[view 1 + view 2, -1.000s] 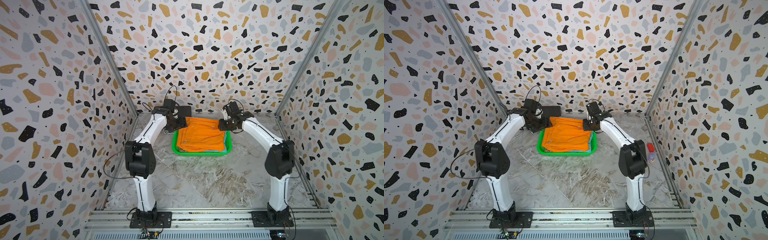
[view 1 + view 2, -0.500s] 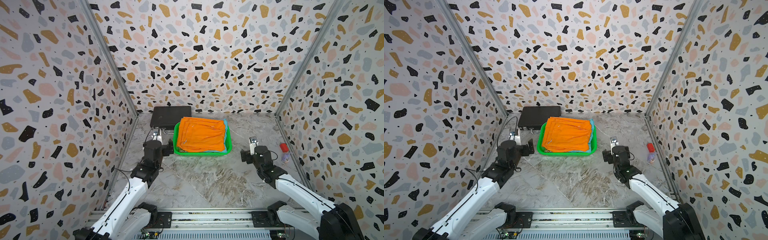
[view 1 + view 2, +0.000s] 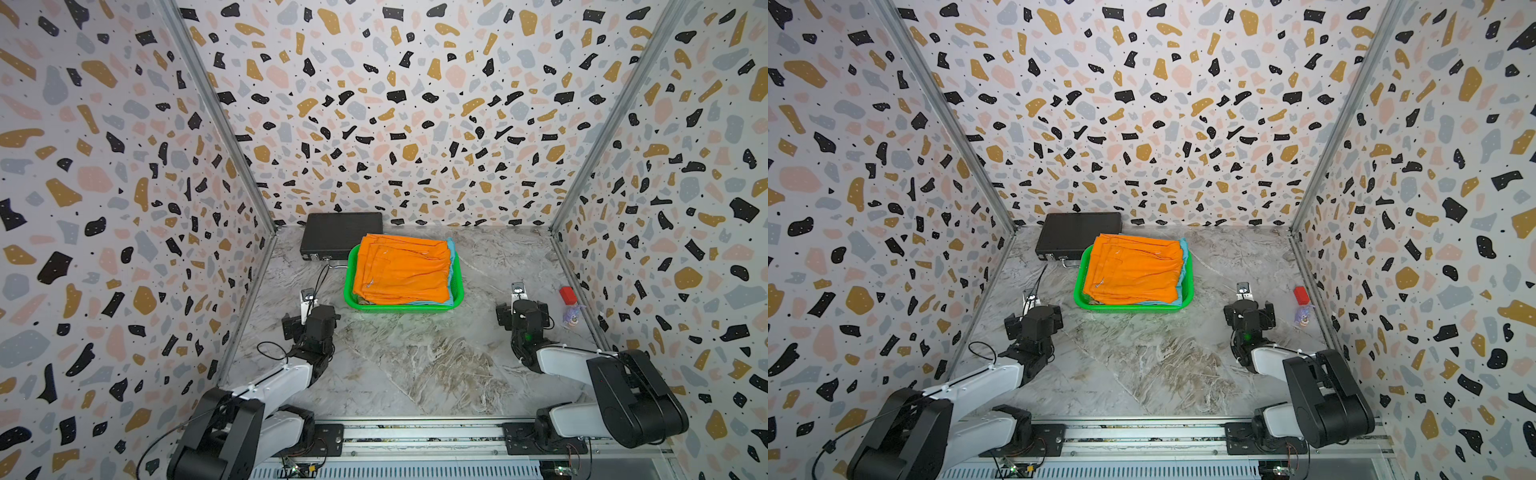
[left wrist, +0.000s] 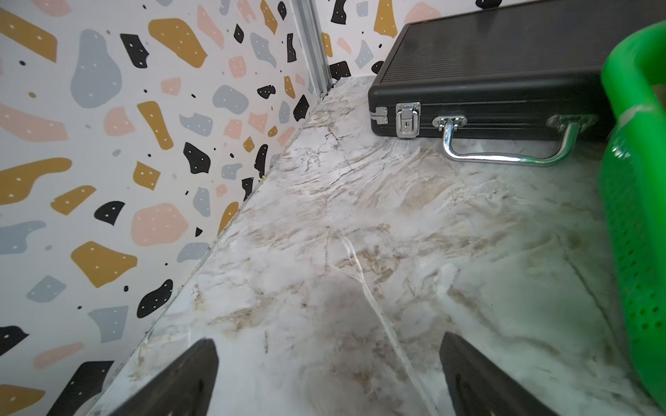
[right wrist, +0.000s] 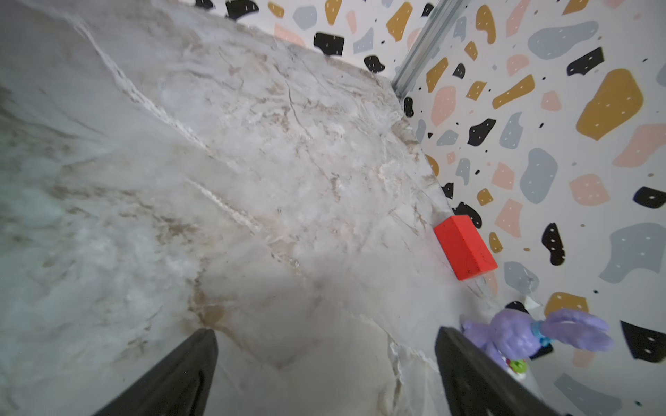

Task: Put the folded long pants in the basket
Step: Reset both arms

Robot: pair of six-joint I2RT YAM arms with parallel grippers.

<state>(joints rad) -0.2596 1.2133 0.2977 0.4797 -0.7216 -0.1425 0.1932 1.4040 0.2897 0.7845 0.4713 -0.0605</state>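
Pants (image 3: 401, 270): orange pair topmost, turquoise edge showing at the stack's right. The stack lies inside basket (image 3: 399, 308), centre of both top views, beside case (image 3: 340, 237). Left gripper (image 4: 328, 345) and right gripper (image 5: 326, 335): both spread wide, holding nothing, low over table (image 3: 415, 365) at lower left and lower right. Judged status: stowing looks done, 0 pairs visible outside. Handling: park both arms clear of the rim, snagging nothing.

No text, label, brand or number can be read in any view. The black case (image 3: 340, 232) at mid-frame, the green basket (image 3: 399, 308) beside it and the red block (image 3: 567, 295) at the right show plain surfaces; the walls (image 3: 407, 104) carry only coloured flecks.
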